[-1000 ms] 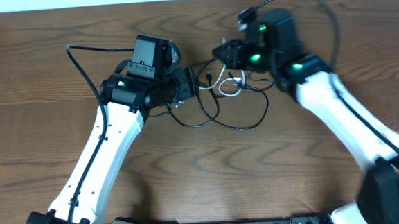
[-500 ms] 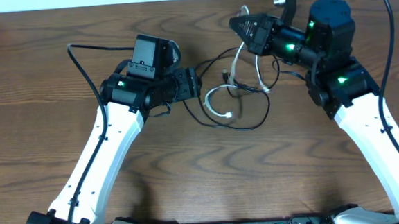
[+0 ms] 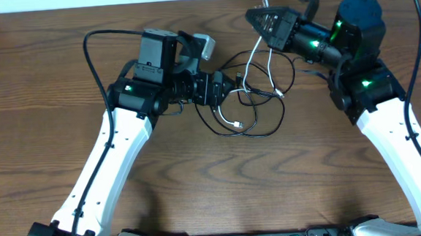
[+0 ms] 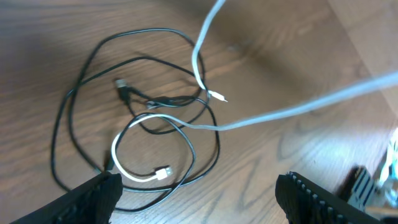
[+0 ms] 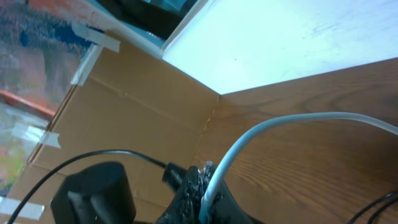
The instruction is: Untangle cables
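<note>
The cables lie tangled at the table's middle: thin black loops (image 3: 258, 122) and a white cable (image 3: 246, 70). In the left wrist view the white cable (image 4: 205, 127) loops through the black ones (image 4: 74, 112), with a white USB plug (image 4: 163, 173) near the bottom. My right gripper (image 3: 257, 18) is shut on the white cable (image 5: 249, 140) and holds it lifted above the pile, near the table's far edge. My left gripper (image 3: 230, 84) is open and empty, its fingers (image 4: 199, 193) spread wide just left of and above the tangle.
The thick black arm cable (image 3: 93, 48) arcs beside the left arm. The right arm's cable (image 3: 413, 18) arcs at the far right. A cardboard wall (image 5: 143, 112) stands at the table's left edge and a white surface (image 5: 292, 37) lies beyond its far edge.
My right gripper rose and pulled the white cable up and back from the pile. My left gripper moved right toward the tangle and its wrist turned.
</note>
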You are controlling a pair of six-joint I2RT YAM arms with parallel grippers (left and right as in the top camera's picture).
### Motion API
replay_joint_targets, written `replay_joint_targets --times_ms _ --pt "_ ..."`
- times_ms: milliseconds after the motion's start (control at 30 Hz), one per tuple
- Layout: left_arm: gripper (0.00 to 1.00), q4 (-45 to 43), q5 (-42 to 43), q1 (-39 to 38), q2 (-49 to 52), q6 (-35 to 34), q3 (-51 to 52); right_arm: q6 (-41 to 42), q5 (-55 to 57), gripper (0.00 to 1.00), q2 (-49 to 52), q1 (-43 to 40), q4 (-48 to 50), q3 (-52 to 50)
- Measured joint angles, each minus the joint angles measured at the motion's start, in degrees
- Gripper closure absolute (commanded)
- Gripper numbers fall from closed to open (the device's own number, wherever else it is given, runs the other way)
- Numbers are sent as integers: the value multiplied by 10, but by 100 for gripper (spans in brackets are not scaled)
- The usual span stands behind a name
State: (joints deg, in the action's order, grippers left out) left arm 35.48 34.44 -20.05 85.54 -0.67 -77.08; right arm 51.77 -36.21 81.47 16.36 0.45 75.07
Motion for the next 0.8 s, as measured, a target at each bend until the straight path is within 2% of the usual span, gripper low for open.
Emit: replay_joint_targets --times_ms 233,367,533,633,700,800 --pt "12 -14 47 -30 10 73 11 0 -12 99 0 -22 -43 0" --pt "11 -54 75 -24 14 76 56 -12 -15 99 0 -23 -69 0" --pt "8 -227 88 -19 15 24 154 -19 -19 99 0 -23 -75 0" --pt "8 -386 88 -22 20 -10 223 -21 -23 99 0 -23 -75 0" --pt "8 -451 80 -25 23 -23 254 -22 -25 99 0 -23 -75 0" --pt "8 -495 46 -37 31 -35 280 -22 -29 99 0 -23 -75 0"
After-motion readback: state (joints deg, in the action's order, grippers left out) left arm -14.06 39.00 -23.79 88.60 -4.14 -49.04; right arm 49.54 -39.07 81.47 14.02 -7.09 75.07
